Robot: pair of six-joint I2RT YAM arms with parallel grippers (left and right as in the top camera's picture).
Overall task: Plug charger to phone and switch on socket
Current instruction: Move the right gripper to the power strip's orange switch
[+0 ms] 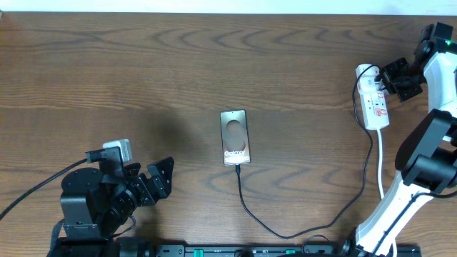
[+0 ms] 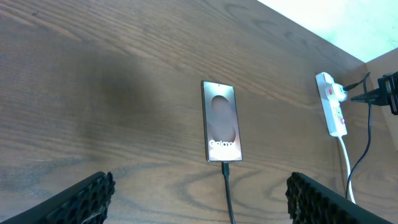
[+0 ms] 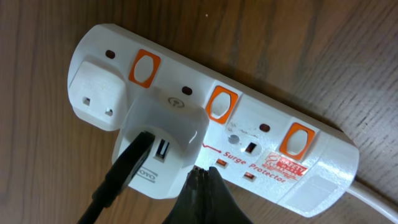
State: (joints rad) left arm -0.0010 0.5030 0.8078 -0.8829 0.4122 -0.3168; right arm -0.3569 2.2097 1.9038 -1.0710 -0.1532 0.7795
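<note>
The phone (image 1: 235, 137) lies flat mid-table with "Galaxy" lettering at its near end; it also shows in the left wrist view (image 2: 221, 121). The thin black charger cable (image 1: 250, 210) is plugged into its near end and runs right to the socket (image 1: 374, 100). The white socket strip (image 3: 298, 162) has orange-red switches and a white adapter (image 3: 158, 149) with the cable in it. My right gripper (image 3: 202, 174) is shut, its tip at the strip's right edge beside the adapter. My left gripper (image 2: 199, 199) is open and empty, well short of the phone.
The socket's white cord (image 1: 380, 160) runs down toward the right arm's base (image 1: 400, 207). A second white plug (image 3: 93, 93) sits at the strip's end. The left arm's base (image 1: 82, 203) stands at the front left on the wood table (image 1: 143, 71).
</note>
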